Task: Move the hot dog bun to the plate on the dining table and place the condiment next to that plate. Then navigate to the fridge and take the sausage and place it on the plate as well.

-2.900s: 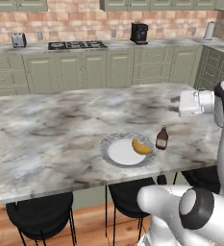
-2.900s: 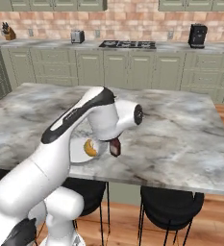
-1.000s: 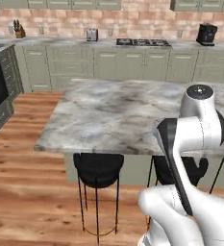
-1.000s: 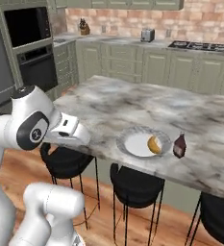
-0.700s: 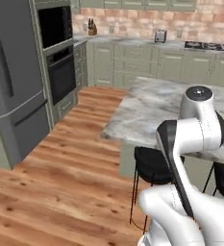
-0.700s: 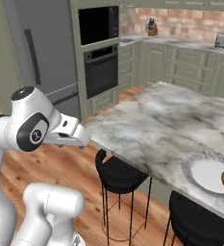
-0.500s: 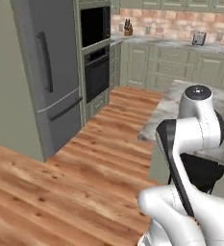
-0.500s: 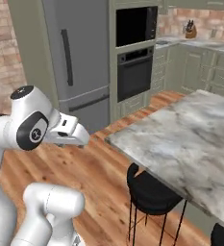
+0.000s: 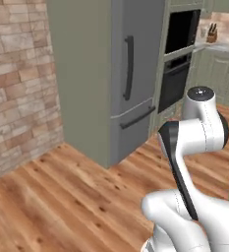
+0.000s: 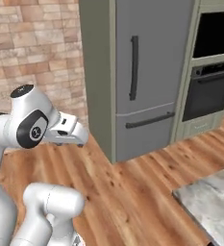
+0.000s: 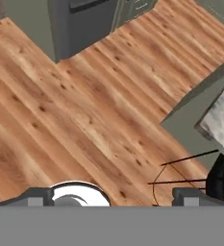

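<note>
Fridge (image 9: 116, 74) now fills my left base view, table swung away behind. From the right base view, its closed door stands ahead of my gripper (image 10: 74, 142), dining table (image 10: 209, 202) corner off right. Hand view: fingers spread wide, empty, over floorboards (image 11: 84, 110).

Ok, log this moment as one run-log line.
phase: facing tall grey-green fridge | fridge doors: closed | gripper: open, empty, above wood floor | marble dining table: corner at right | sausage: not yet fetched

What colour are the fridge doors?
Plain grey, with dark handles, on the fridge; clearest in the right base view.
</note>
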